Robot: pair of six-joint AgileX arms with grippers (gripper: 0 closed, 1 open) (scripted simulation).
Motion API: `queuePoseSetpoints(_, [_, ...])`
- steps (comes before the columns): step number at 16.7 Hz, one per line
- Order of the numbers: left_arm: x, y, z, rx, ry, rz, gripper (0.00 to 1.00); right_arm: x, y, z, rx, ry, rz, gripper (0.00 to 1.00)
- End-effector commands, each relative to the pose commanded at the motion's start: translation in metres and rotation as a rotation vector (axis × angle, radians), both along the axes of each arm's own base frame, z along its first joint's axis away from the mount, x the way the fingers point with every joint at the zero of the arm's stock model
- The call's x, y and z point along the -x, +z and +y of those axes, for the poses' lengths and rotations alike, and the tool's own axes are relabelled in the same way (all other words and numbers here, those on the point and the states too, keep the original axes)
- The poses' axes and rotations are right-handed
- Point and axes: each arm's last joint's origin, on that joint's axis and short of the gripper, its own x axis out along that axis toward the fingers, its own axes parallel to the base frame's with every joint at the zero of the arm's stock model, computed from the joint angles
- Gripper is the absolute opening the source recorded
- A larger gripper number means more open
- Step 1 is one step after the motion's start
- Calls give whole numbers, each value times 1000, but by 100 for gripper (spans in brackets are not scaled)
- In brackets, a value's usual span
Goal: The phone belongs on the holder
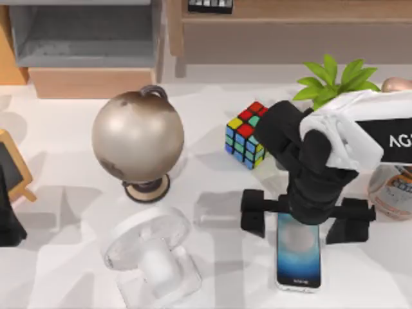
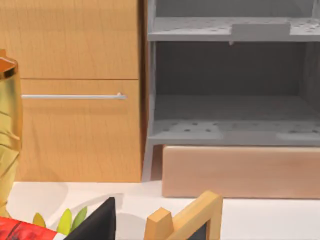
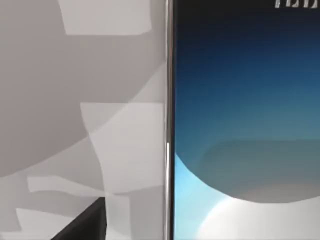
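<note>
The phone (image 1: 299, 259) lies flat, screen up, on the white tabletop (image 1: 58, 270) at the near edge, right of centre in the top view; the right wrist view shows its blue screen with a white glow and its silver rim (image 3: 169, 125) against the tabletop surface. Directly over the phone's far end hangs the right claw (image 1: 308, 220), its two black fingers (image 1: 253, 214) spread wide to either side of the phone's width, apart from the phone's edges, pinching nothing. To the left along the near edge stands a clear, translucent holder (image 1: 153, 257), well apart from the phone. Farther back, a beige globe (image 1: 138, 136) on a round dark base sits left of centre, and a colourful cube (image 1: 245, 134) rests just beside the right arm's black wrist section. A green plant (image 1: 336, 78) stands behind the right arm. At the left edge of the top view sits a small wood-framed board (image 1: 14, 166), with the parked left arm (image 1: 8, 212) beside it; whether the left claw is spread or closed, I cannot tell. The left wrist view shows a wooden cabinet (image 2: 75, 90) and grey shelving (image 2: 230, 85) at the rear.
</note>
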Motion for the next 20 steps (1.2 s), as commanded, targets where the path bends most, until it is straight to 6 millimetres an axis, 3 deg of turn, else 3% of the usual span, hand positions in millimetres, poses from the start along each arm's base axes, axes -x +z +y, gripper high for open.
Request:
queuePoseSetpoints(1, [0, 0, 0, 0, 0, 0, 100, 0, 0, 0, 0, 0, 0, 100])
queuePoseSetpoints(14, [0, 0, 0, 0, 0, 0, 100, 0, 0, 0, 0, 0, 0, 2])
queuePoseSetpoints(20, [0, 0, 0, 0, 0, 0, 100, 0, 0, 0, 0, 0, 0, 0])
